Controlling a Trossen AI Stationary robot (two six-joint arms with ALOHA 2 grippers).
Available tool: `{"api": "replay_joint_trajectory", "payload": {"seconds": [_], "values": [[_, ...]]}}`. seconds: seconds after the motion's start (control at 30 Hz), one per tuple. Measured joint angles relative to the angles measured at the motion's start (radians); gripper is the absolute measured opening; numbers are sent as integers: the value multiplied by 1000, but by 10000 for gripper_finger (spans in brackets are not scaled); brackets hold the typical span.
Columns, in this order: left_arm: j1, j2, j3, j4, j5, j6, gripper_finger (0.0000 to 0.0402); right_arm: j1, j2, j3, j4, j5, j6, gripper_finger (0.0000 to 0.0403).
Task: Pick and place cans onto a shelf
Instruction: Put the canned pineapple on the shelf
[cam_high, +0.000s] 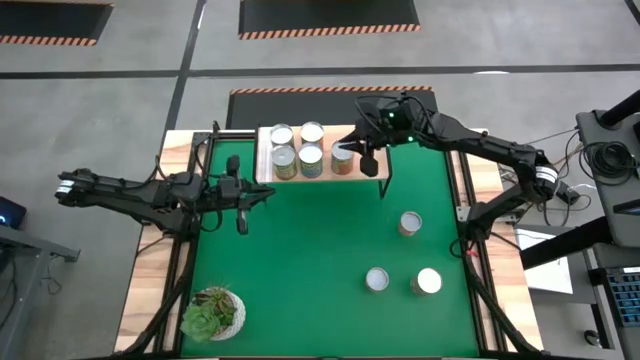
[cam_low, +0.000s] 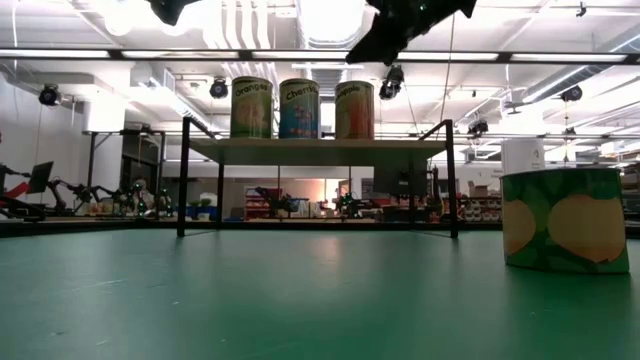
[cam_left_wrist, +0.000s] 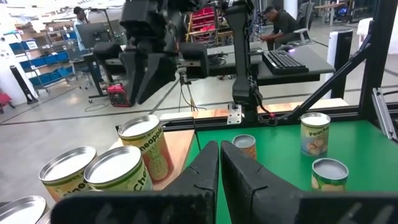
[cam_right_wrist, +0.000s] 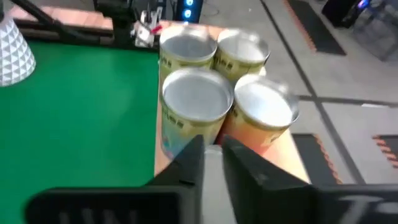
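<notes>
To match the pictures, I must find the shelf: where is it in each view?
High view: shelf, top centre.
Low view: centre, seen edge-on.
Left wrist view: wood under the near cans.
Right wrist view: wood under the four cans.
Shared landmark: the cans standing on it.

Shelf (cam_high: 375, 165) at the table's far edge, centre, carrying five cans (cam_high: 298, 150): two behind, three in front (the rightmost partly under the right gripper (cam_high: 362, 148), which seems to hover just above it). Three loose cans (cam_high: 410, 224) on the mat (cam_high: 300, 260), right half, well apart from the shelf. Succulent (cam_high: 212, 313) at near-left corner. Left gripper (cam_high: 241, 212) left of the shelf.
</notes>
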Motion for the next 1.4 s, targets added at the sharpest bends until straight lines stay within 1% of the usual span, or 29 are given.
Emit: {"api": "replay_joint_trajectory", "payload": {"seconds": [0.03, 0.1, 0.23, 0.4, 0.53, 0.77, 0.83, 0.97, 1.07, 1.17, 1.4], "values": [[0, 0, 0, 0, 0, 0, 0, 0, 7, -3, -4, 0, -1, 25], [0, 0, 0, 1, 0, -1, 0, 0, 24, -8, -12, 0, -6, 15], [0, 0, 0, 1, 0, -1, 0, 0, 58, -9, -55, 1, -30, 13], [0, 0, 0, -2, 0, -1, 0, 0, 60, 10, -127, -2, -102, 12], [0, 0, 0, -4, 0, -2, 0, 0, 56, 57, -218, 0, -164, 12], [0, 0, 0, -7, 0, -3, 0, 0, 55, 152, -335, 3, -182, 12], [0, 0, 0, -11, 0, -6, 0, 0, 55, 178, -399, 24, -178, 12], [0, -1, 0, -25, 0, -6, 0, -1, 54, 208, -508, 143, -152, 12], [0, -1, 0, -25, 0, -6, 0, -6, 55, 199, -540, 217, -136, 12], [0, -1, 0, -26, 0, -6, 0, -14, 65, 182, -537, 227, -131, 12], [0, -1, 0, -26, 0, -6, 0, -18, 115, 171, -455, 238, -139, 12]]}}
